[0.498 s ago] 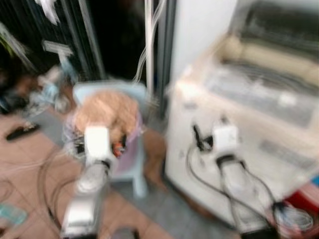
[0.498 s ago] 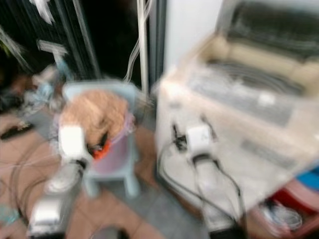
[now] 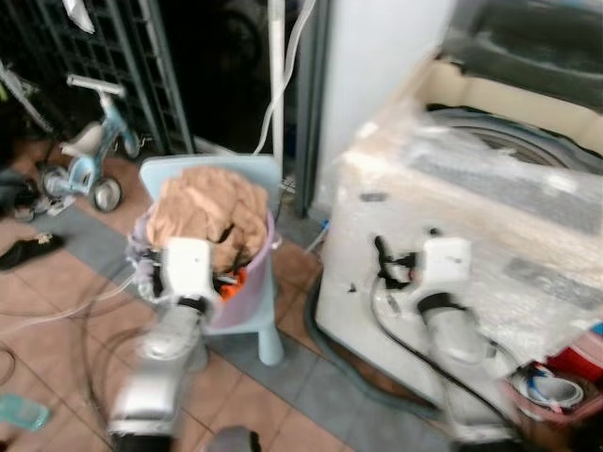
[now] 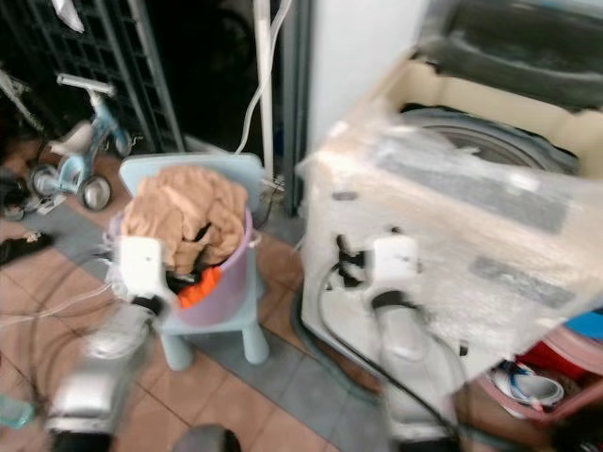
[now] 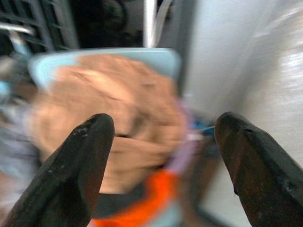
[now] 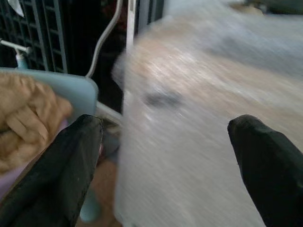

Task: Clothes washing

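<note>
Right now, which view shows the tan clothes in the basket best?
The left eye view: the tan clothes sit whole, heaped in the purple basket on the blue chair. The right eye view matches. The left wrist view blurs them; the right wrist view catches an edge.

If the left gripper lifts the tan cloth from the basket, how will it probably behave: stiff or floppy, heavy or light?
The tan cloth lies crumpled in soft folds, so it will probably hang floppy and stretch out long when lifted. It is heaped above the rim of the basket, so part may drag over the edge. An orange item sits beneath and might be pulled along.
</note>
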You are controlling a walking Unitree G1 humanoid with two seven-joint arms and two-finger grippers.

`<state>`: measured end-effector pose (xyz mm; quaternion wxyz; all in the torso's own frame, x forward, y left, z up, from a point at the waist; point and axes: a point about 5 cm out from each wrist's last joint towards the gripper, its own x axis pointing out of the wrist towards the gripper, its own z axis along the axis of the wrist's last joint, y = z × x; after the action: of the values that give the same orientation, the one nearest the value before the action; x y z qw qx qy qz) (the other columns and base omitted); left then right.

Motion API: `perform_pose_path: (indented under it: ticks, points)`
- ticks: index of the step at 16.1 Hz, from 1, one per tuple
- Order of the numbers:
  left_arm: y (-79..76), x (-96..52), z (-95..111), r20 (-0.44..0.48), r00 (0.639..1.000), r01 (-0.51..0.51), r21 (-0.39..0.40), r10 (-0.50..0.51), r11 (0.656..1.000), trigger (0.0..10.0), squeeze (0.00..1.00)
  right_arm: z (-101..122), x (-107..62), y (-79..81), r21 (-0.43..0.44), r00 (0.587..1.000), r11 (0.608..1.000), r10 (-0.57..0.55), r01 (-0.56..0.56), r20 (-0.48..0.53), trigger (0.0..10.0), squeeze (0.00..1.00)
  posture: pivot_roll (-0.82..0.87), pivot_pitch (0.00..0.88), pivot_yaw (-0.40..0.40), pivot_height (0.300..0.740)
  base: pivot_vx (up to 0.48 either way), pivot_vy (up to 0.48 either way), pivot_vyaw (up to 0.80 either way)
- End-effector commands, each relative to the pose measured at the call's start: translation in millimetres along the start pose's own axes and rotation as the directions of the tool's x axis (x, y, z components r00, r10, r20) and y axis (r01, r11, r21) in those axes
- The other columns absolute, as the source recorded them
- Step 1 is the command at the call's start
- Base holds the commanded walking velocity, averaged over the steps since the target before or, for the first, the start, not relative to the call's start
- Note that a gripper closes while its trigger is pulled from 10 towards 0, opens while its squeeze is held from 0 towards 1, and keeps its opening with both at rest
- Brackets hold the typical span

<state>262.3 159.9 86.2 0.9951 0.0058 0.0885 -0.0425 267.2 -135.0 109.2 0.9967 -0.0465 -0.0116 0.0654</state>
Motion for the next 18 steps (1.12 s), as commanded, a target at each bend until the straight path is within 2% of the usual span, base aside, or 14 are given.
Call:
perform_pose_path:
  ticks: [1,2,3,4,6,7,8,9,10,12,18]
  points:
    - [-1.2,-0.8,2.2,0.021,1.0,0.012,0.008,-0.013,1.0,10.0,0.0,2.4,-2.9,-6.3,0.056,0.999,0.998,0.044,-0.043,-0.013,10.0,0.0,-0.02,0.0,0.016,0.74,0.0,0.48,0.0]
    - [1.3,-2.3,2.5,0.026,1.0,0.003,0.024,-0.003,1.0,10.0,0.0,4.6,-4.0,-9.2,0.067,0.999,0.997,0.036,-0.036,0.004,10.0,0.0,-0.03,0.0,0.016,0.74,0.0,0.48,0.0]
    - [3.4,-3.7,2.0,0.028,1.0,-0.01,0.03,0.009,1.0,10.0,0.0,5.3,-4.5,-13.2,0.019,1.0,1.0,0.01,-0.01,0.01,10.0,0.0,-0.02,0.0,0.021,0.74,0.0,0.48,0.0]
    - [5.2,-6.3,-0.6,0.024,0.999,-0.038,0.022,0.037,0.999,10.0,0.0,2.6,-4.9,-15.7,0.011,1.0,1.0,-0.012,0.012,-0.007,10.0,0.0,-0.02,0.0,0.019,0.74,0.0,0.48,0.0]
    - [3.5,-9.0,-3.3,0.023,0.999,-0.035,0.034,0.035,0.999,10.0,0.0,-4.5,-6.3,-16.7,-0.063,0.996,0.996,-0.07,0.067,-0.053,10.0,0.0,-0.02,0.0,0.021,0.74,0.0,0.0,0.0]
    - [5.3,-9.1,-3.1,0.02,0.998,-0.056,0.017,0.056,0.998,10.0,0.0,-9.4,-9.6,-14.7,0.028,0.993,0.997,-0.072,0.075,-0.096,10.0,0.0,-0.02,0.0,0.017,0.74,0.0,0.0,0.0]
    - [8.2,-9.6,-1.0,0.031,0.996,-0.078,-0.001,0.078,0.997,10.0,0.0,-11.9,-10.8,-17.5,0.009,0.989,0.994,-0.112,0.113,-0.092,10.0,0.0,-0.02,0.0,0.015,0.74,0.0,0.0,0.0]
    - [8.5,-9.8,-0.7,0.031,0.996,-0.08,-0.008,0.08,0.997,10.0,0.0,-13.0,-10.9,-17.1,0.015,0.989,0.994,-0.103,0.105,-0.103,10.0,0.0,-0.02,0.0,0.015,0.74,0.0,0.0,0.0]
    - [8.1,-10.2,0.8,0.043,0.996,-0.081,-0.006,0.081,0.997,10.0,0.0,-10.2,-10.6,-12.7,0.054,0.996,0.998,-0.031,0.036,-0.083,10.0,0.0,-0.02,0.0,0.016,0.74,0.0,0.0,0.0]
    - [7.5,-9.0,2.1,0.052,0.996,-0.078,0.005,0.077,0.997,10.0,0.0,-5.5,-8.0,-11.0,0.028,0.998,0.999,-0.016,0.018,-0.061,10.0,0.0,-0.03,0.0,0.017,0.74,0.0,0.0,0.0]
    - [6.8,-9.1,2.5,0.05,0.995,-0.082,0.001,0.081,0.997,10.0,0.0,-0.9,-3.5,-9.7,0.026,0.999,1.0,0.013,-0.011,-0.044,10.0,0.0,-0.03,0.0,0.008,0.74,0.0,0.0,0.0]
